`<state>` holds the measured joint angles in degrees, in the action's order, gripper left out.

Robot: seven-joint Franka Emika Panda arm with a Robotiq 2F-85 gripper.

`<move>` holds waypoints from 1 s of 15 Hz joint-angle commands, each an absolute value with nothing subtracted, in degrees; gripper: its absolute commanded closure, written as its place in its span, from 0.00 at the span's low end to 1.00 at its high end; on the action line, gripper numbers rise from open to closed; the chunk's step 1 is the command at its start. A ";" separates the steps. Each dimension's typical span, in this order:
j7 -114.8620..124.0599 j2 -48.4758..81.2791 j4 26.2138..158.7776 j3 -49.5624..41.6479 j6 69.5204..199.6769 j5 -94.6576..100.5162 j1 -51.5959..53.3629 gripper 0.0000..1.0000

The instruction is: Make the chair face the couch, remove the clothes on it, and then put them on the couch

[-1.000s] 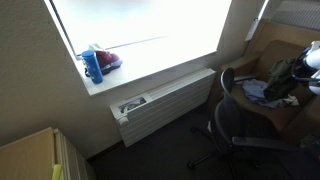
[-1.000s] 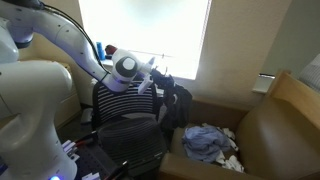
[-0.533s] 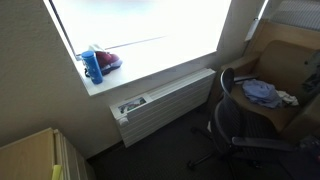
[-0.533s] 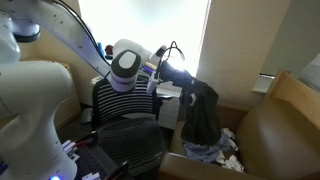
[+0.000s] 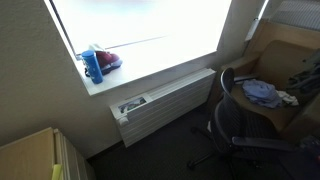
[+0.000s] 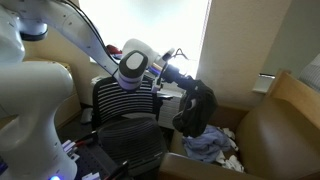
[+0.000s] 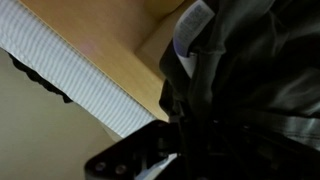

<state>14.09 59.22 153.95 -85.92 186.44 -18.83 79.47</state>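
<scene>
While the pincer [image 6: 186, 82] clamps dark cloth [image 6: 196, 108], the arm [image 6: 85, 38] extends horizontally.

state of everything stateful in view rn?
gripper: shut on dark garment
dark garment: hanging from gripper, above couch
light-blue clothes: crumpled on couch seat
chair: upright, beside couch
blue bottle: upright on windowsill

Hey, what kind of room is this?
Probably an office lounge or living room: a swivel office chair stands by a brown couch, with a wall heater under a bright window.
</scene>
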 commanded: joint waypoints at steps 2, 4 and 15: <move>15.30 53.15 139.99 -82.60 178.62 -18.10 60.89 0.98; 15.00 49.01 132.66 -77.65 175.30 -16.68 52.52 0.98; 3.30 44.68 98.85 -33.20 159.86 -21.13 8.45 0.98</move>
